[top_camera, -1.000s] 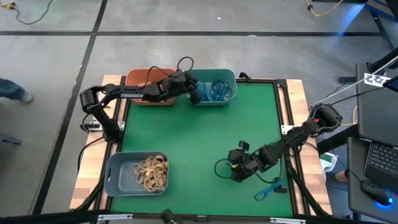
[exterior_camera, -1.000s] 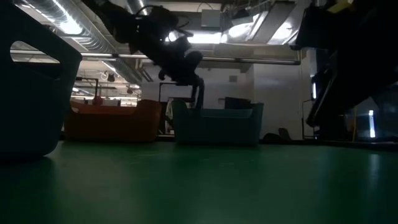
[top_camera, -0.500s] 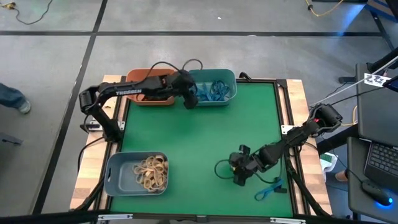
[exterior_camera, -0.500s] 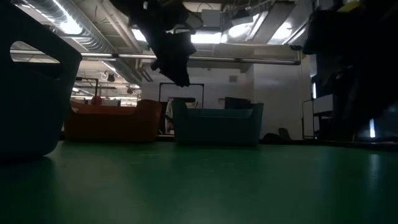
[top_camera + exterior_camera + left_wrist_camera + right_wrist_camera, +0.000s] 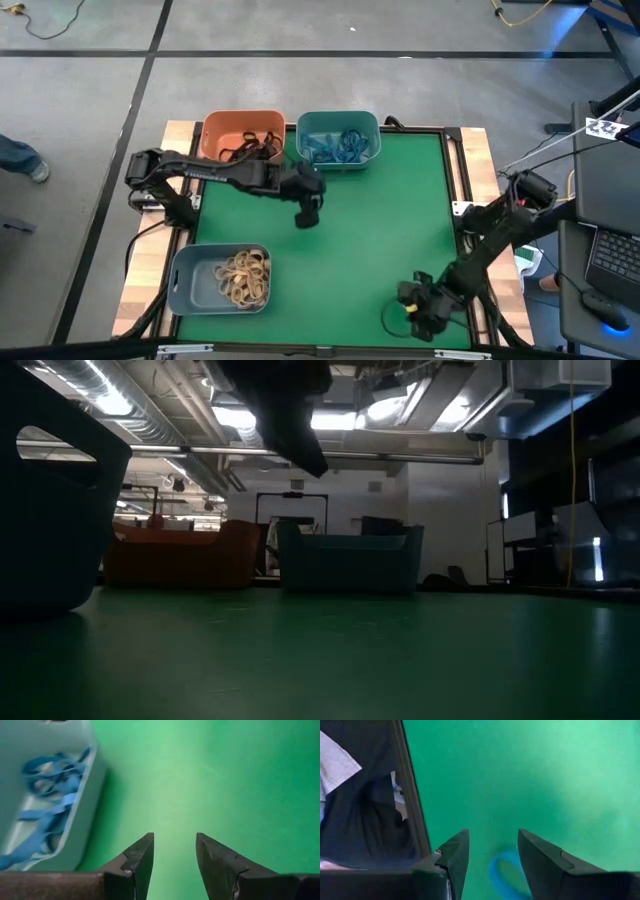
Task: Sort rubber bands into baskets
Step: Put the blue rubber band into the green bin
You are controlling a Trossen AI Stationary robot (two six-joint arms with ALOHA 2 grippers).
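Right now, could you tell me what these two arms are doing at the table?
They are sorting rubber bands into baskets. The left gripper hangs open and empty over the mat, near the teal basket of blue bands. The right gripper is open above a blue band at the mat's near right corner. The grey basket holds tan bands, the orange basket black ones.

Two baskets (image 5: pixel 338 139) sit side by side at the counter's (image 5: pixel 380 230) twelve o'clock edge; a third (image 5: pixel 195 280) at seven, holding rubber bands (image 5: pixel 244 275).
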